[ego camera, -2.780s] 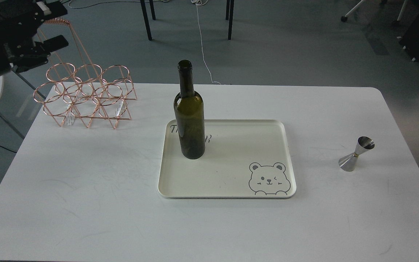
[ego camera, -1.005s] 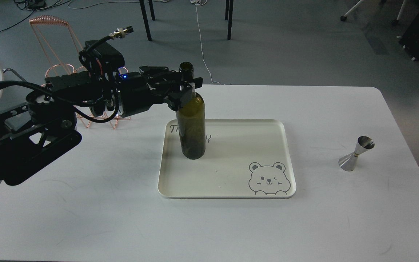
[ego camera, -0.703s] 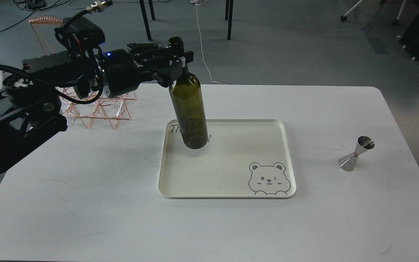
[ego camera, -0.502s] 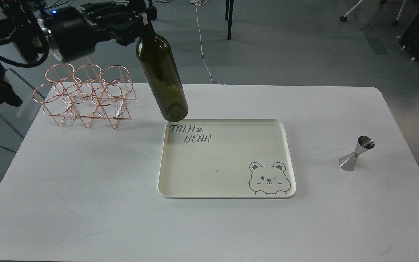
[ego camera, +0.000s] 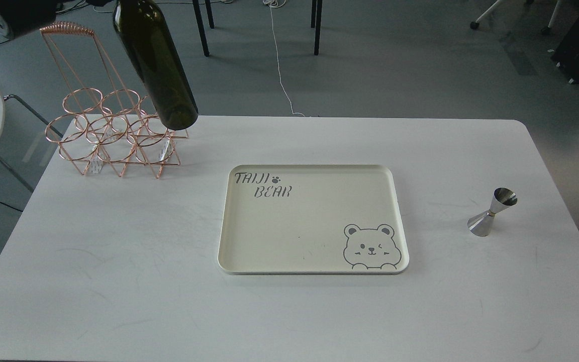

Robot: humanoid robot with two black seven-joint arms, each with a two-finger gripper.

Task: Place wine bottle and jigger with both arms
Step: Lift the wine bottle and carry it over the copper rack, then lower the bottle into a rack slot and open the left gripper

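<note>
The bench is a white rectangular top with rounded corners, its surface marked by faint grey scuffs. Three things rest directly on it. A copper wire rack stands at the far left corner, built of rings and triangular frames with a tall looped handle rising behind. A cream tray lies flat near the middle, printed with "TAIJI BEAR" at its far left corner and a winking bear at its near right corner. The jigger stands well apart to the right, upright, close to the bench's right edge.
</note>
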